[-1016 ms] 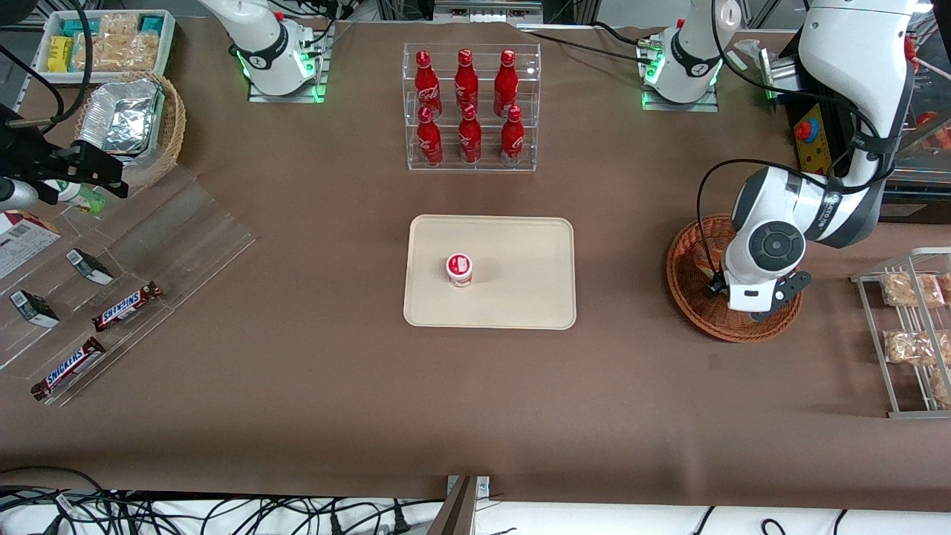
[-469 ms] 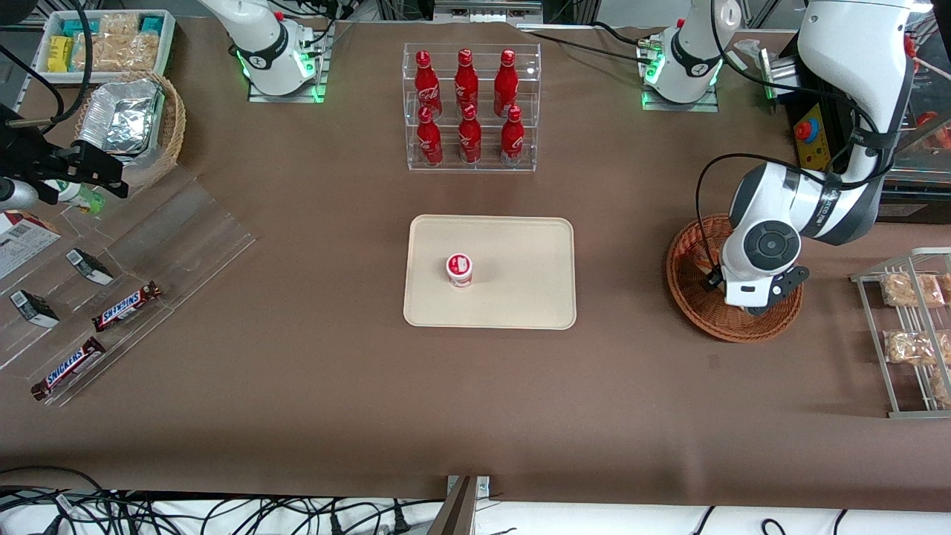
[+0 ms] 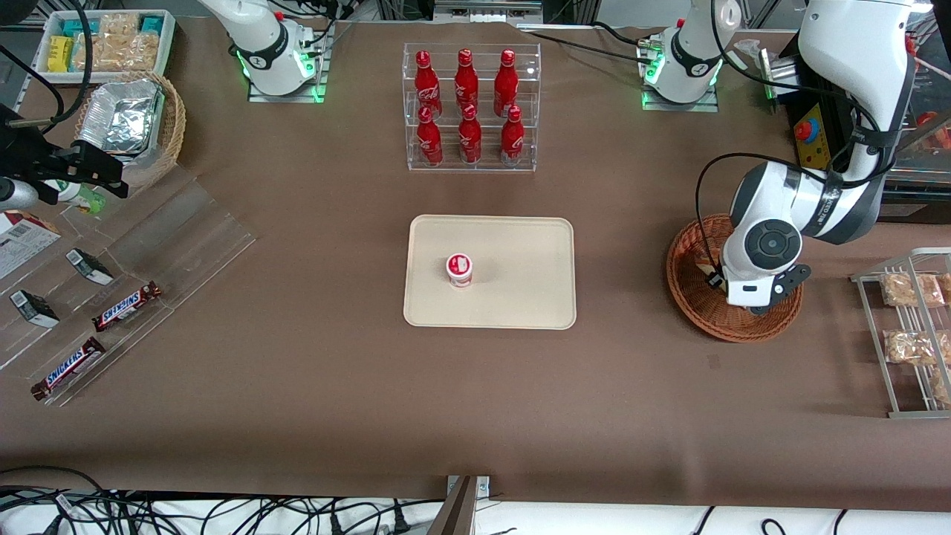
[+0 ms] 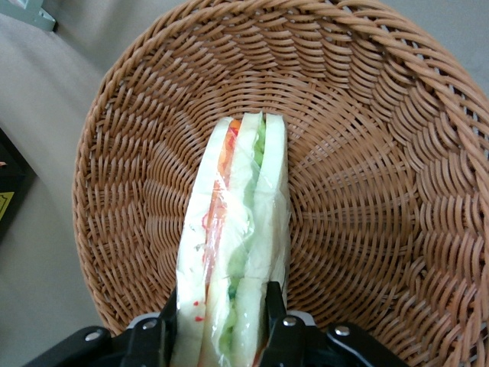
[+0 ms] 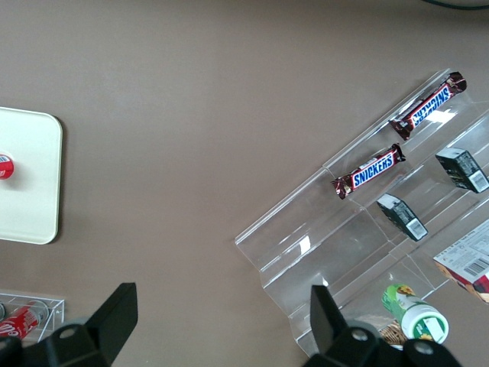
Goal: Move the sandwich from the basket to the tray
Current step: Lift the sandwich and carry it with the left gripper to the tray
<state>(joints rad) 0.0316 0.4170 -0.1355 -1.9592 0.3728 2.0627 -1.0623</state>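
Pincer (image 4: 221, 336) down in the basket (image 4: 367, 153), squeezed shut on the sandwich (image 4: 233, 252), one finger each side. Best to lift straight up, slow, clear of the rim, then over to the tray (image 3: 520, 245)

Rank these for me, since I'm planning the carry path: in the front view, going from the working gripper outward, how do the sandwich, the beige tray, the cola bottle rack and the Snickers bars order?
The gripper is down in the wicker basket.
1. Sandwich: between the gripper's fingers, in the basket.
2. Beige tray: mid-table.
3. Cola bottle rack: farther from the front camera than the tray.
4. Snickers bars: toward the parked arm's end.
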